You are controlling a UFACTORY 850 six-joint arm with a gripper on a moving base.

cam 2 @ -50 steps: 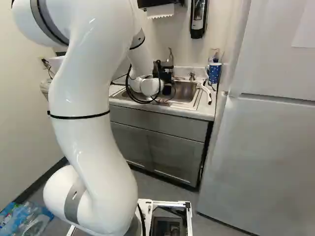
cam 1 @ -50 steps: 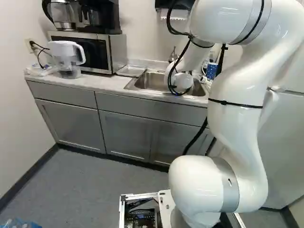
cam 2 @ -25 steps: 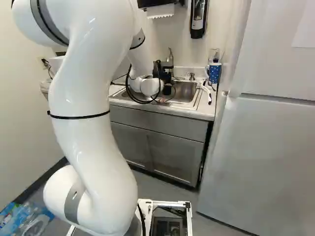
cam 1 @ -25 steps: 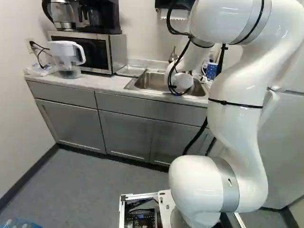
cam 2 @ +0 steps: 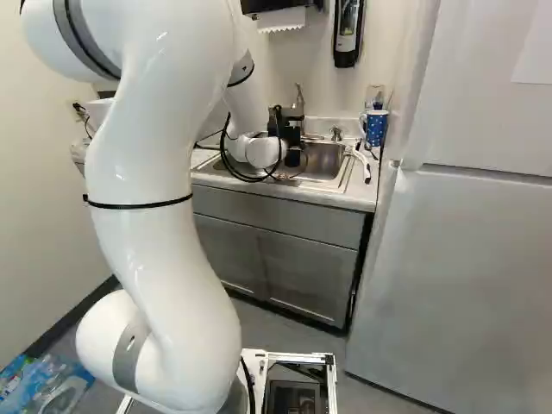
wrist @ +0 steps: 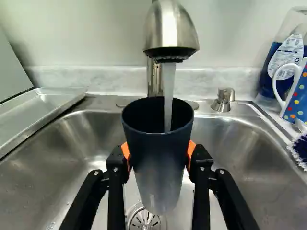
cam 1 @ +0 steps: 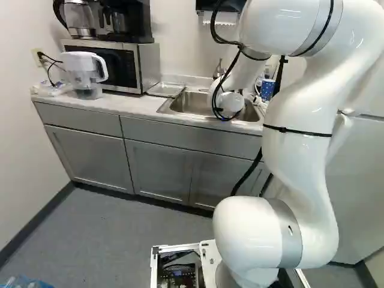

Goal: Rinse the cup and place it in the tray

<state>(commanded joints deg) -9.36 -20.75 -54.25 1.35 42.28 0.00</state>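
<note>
Pouring straight down, a stream of water (wrist: 167, 98) is being sent from a brushed-metal faucet (wrist: 169, 28) right into the wide mouth of a tall, tapering, dark blue-grey cup (wrist: 156, 163). Mouth up, the cup is being held over the stainless-steel sink (wrist: 235, 143), and it is being clamped from two sides by the black two-fingered pincer (cam 2: 290, 136), orange pads (wrist: 191, 151) being pressed against its wall. By the cup's lower end, the round metal drain strainer (wrist: 145, 221) is being partly hidden in the wrist view; whether the cup's base is being rested on anything cannot be told.

Out over the sink, the pincer is being carried by the white jointed arm (cam 2: 164, 216). Beside the sink, a shallow, rectangular metal tray (cam 1: 166, 89) is being supported on the pale worktop (cam 1: 135, 107), between the basin and the silver-and-black microwave (cam 1: 148, 63). The cup is being kept apart from that tray, under the running water. Across the sink from the tray, a blue mug with coloured dots (wrist: 298, 98) is being seen beside a clear bottle of blue liquid (wrist: 272, 72), a dark-bristled brush (wrist: 301, 147) being shown near the mug.
</note>
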